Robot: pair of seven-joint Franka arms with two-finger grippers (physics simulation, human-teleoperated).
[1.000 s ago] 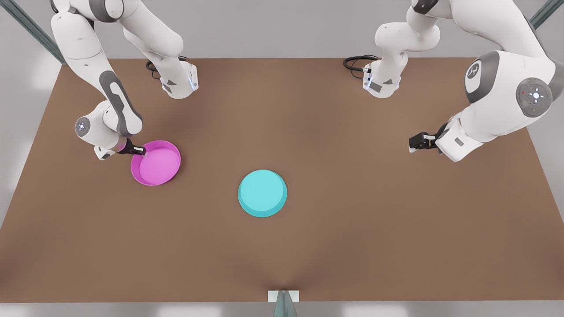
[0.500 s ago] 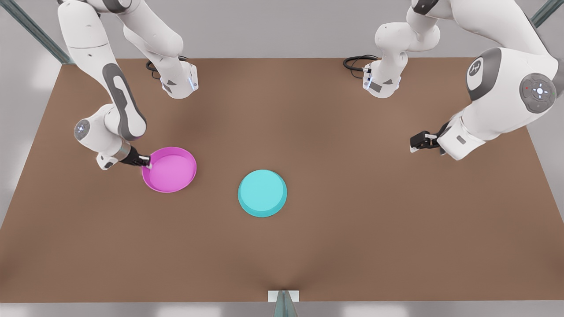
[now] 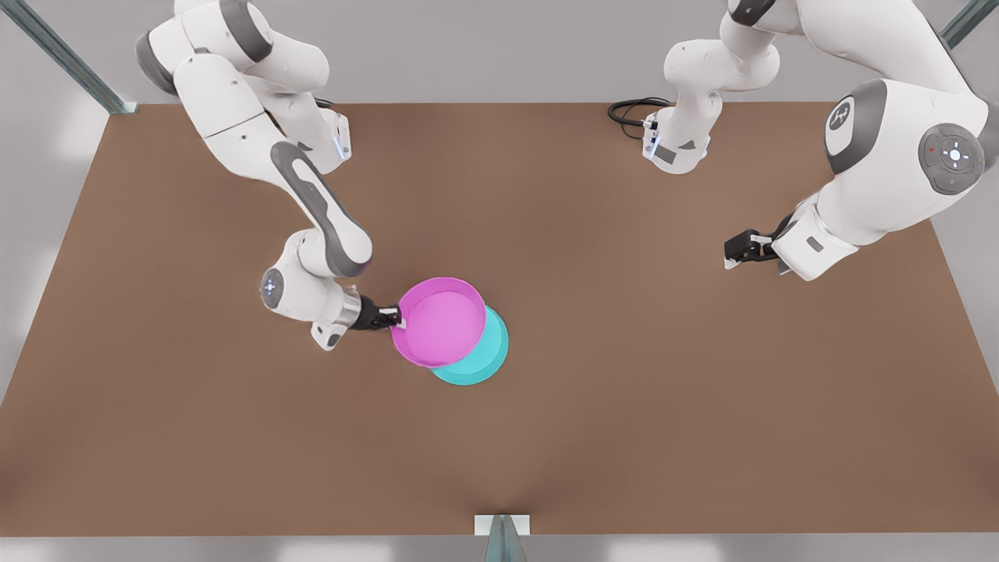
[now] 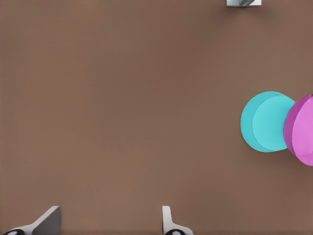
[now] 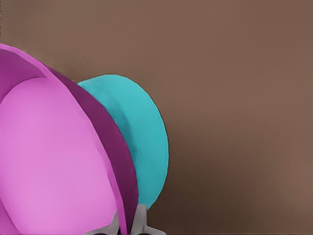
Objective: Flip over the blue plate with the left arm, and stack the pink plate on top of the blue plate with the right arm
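Status: blue plate (image 3: 478, 361) sits near the middle of the table (image 3: 624, 406), base up, rim down, so we'd judge the flip as done

Right gripper (image 3: 396, 318) is clamped on the pink plate (image 3: 441, 321) at its rim, on the side toward the front view's left. In the right wrist view the fingers (image 5: 141, 221) straddle the pink rim wall, one inside, one outside. We're carrying the plate open side up, above the table and overlapping most of the blue plate, offset toward the front view's upper left. Can't tell whether the two plates are touching; the pink one looks lifted clear

Left gripper (image 3: 732, 253) waits well off at the front view's right, above bare table, fingers spread with nothing between them. The left wrist view shows both fingers apart and both plates far off

Left to do, in our read: centre pink over blue, lower it onto the upturned base, release the rim, back off. Main risk is the off-centre rim grip tilting the plate on release
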